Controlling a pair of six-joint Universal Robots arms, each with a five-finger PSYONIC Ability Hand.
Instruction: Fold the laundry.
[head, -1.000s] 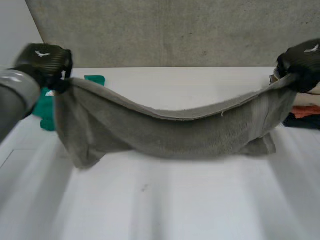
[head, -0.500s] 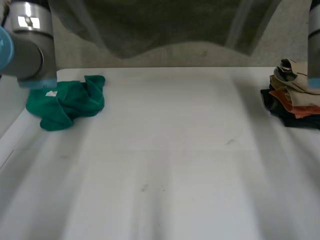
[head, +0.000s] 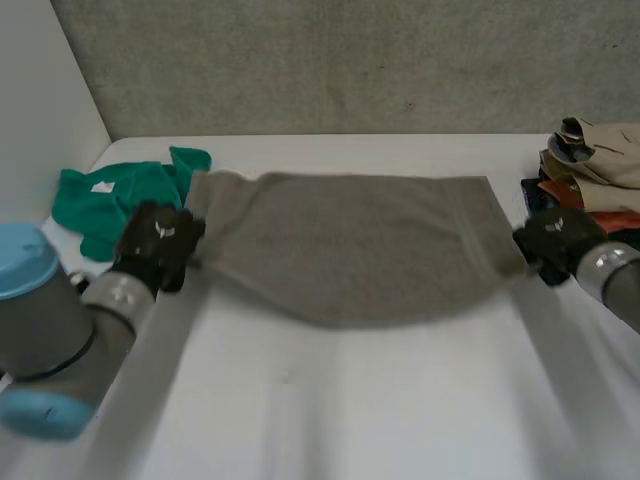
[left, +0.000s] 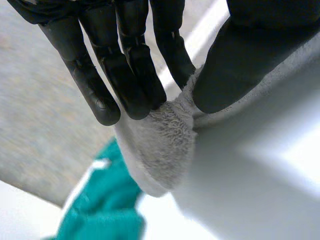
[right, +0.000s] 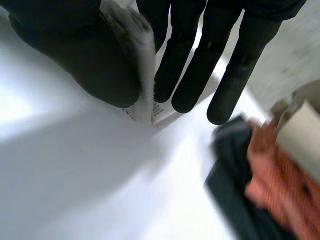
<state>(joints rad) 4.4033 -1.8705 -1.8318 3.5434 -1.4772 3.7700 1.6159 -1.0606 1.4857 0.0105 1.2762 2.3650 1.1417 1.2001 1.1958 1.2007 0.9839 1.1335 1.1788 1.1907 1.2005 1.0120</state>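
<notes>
Head view: a grey towel (head: 350, 245) is held stretched across the middle of the white table (head: 350, 410), its far hem lying towards the table's far edge below a grey wall (head: 330, 60). Its left end is gripped by the left hand (head: 160, 243) and its right end by the right hand (head: 553, 243); whether the sagging middle rests on the table cannot be told. A crumpled green cloth (head: 115, 203) is seen at the far left corner of the table, just beside the towel's left end, and a pile of clothes (head: 590, 175) at the right edge, behind the right hand. Left wrist view: a corner of the grey towel (left: 162, 145) is pinched by the left hand (left: 125, 55), straight fingers (left: 137, 85) being set on one face and the thumb (left: 235, 65) on the other; the green cloth (left: 100, 210) is visible past the fingertips. Right wrist view: the towel's edge (right: 140, 55) is clamped by the right hand (right: 200, 30) between the thumb (right: 75, 60) and straight fingers (right: 192, 75); the pile of clothes (right: 260, 190), dark and orange, lies beside the fingertips.
</notes>
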